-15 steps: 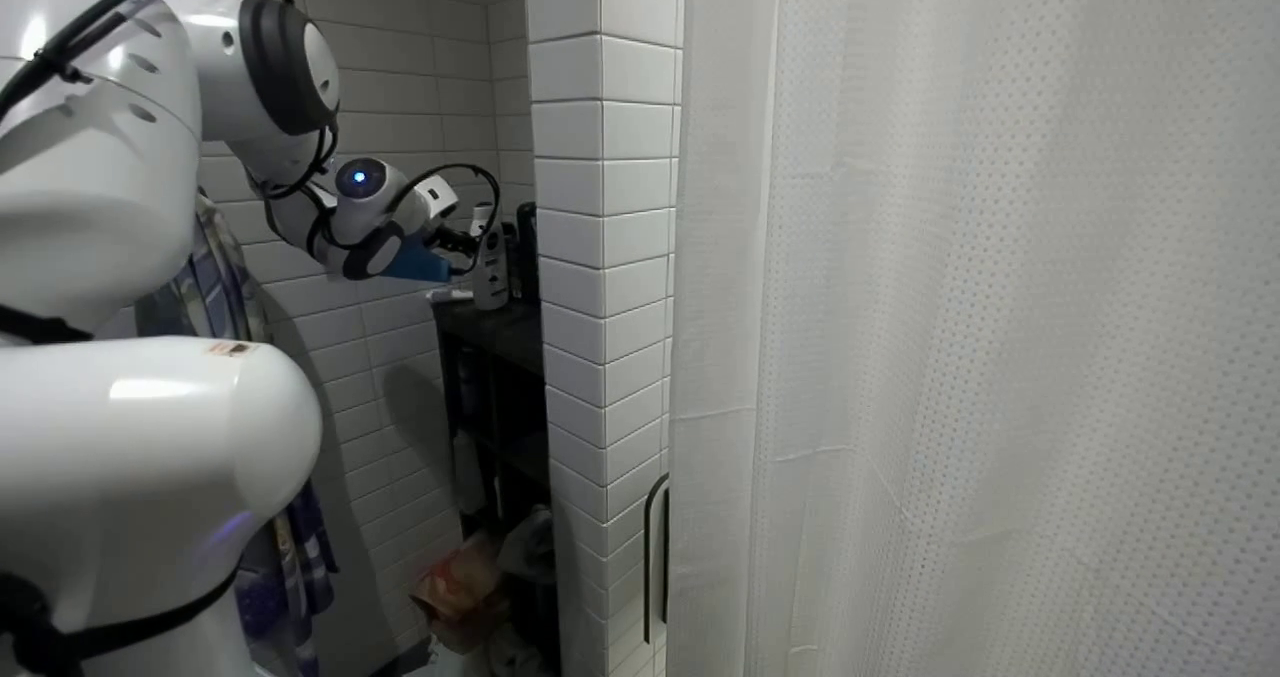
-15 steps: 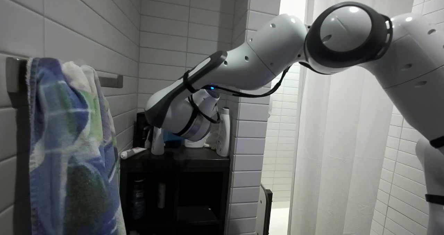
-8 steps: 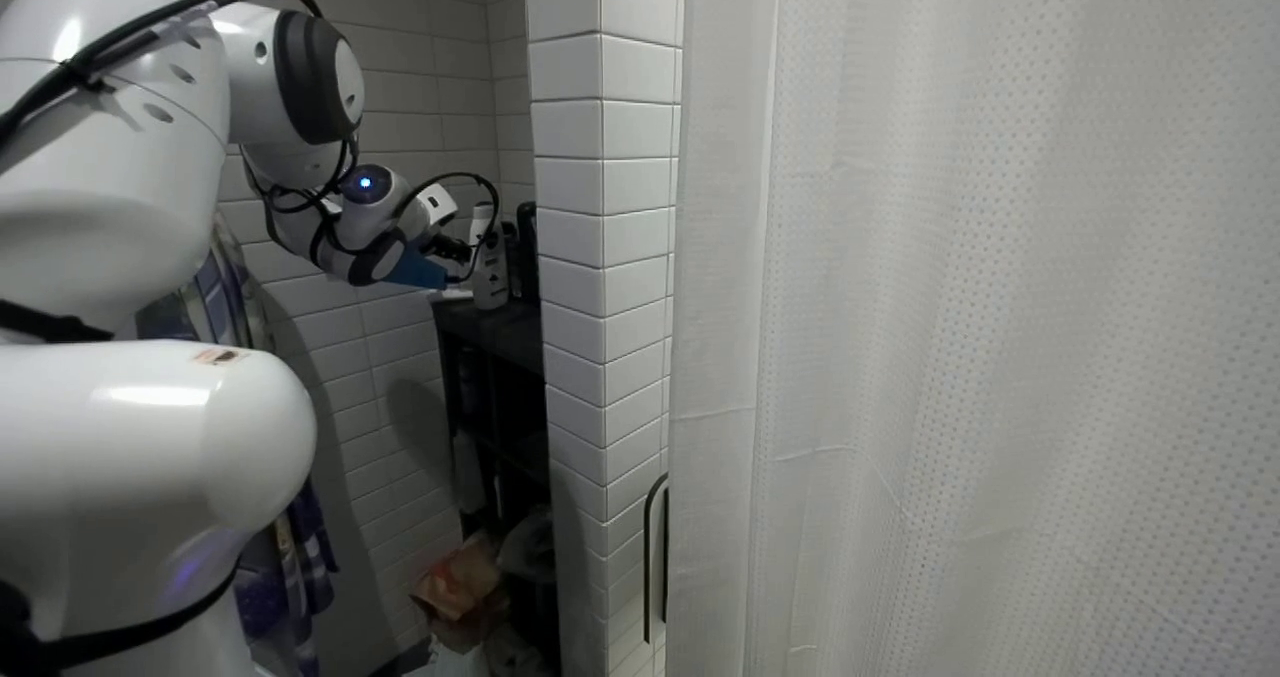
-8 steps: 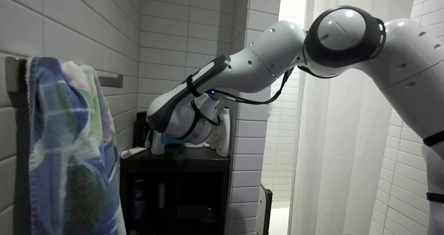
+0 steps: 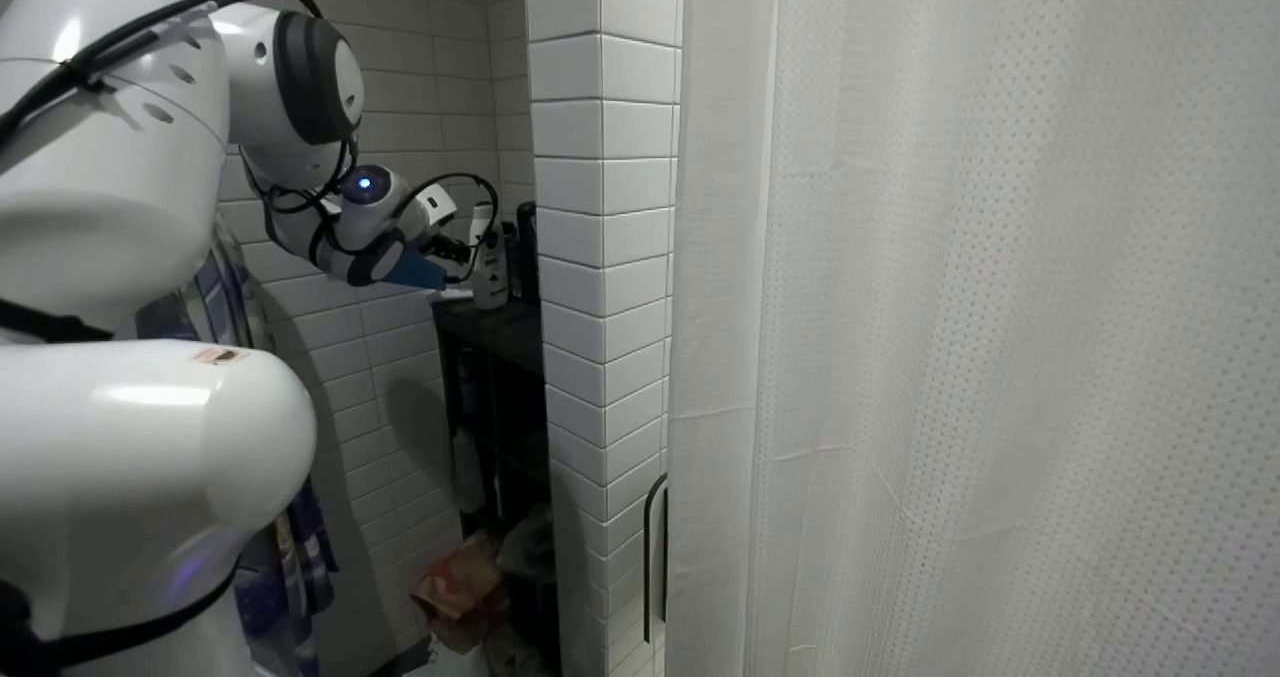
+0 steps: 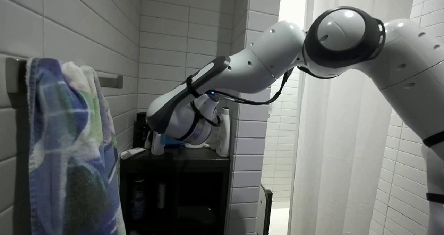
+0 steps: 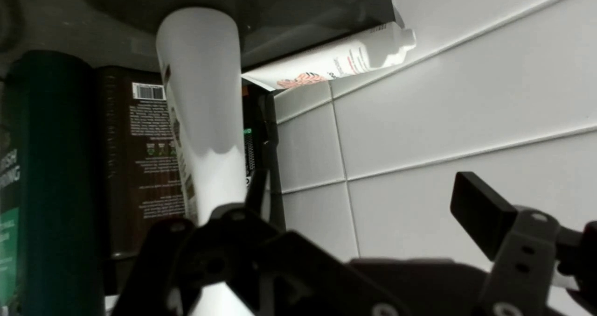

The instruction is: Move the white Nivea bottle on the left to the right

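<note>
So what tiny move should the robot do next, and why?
Probably slide the fingers sideways, leftward in the wrist view, until the white bottle sits between them. They look wide open, but the gap mostly shows wall tiles; the bottle stands off to the left there, partly hidden behind one finger.

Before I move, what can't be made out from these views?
Part of the bottle: behind the fingers, wrist view; contact can't be told.
The bottle's brand: printed side nearly edge-on, wrist view.
Print on the brown container: too small, wrist view.
The green container: cut off by the bottom edge, wrist view.
The bottle's top and the fingers: behind the arm, in an exterior view.
</note>
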Controlling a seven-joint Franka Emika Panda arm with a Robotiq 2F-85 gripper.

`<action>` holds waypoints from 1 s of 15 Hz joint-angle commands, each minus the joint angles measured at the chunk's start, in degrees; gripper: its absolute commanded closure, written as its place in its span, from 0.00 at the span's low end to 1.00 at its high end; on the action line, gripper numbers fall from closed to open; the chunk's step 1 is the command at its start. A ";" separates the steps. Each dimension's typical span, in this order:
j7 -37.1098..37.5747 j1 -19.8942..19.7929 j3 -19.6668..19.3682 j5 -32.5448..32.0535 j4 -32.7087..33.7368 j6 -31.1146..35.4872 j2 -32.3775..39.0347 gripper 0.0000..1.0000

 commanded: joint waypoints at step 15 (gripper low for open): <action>13.29 -0.21 0.88 -15.53 -1.73 0.46 -0.20 0.00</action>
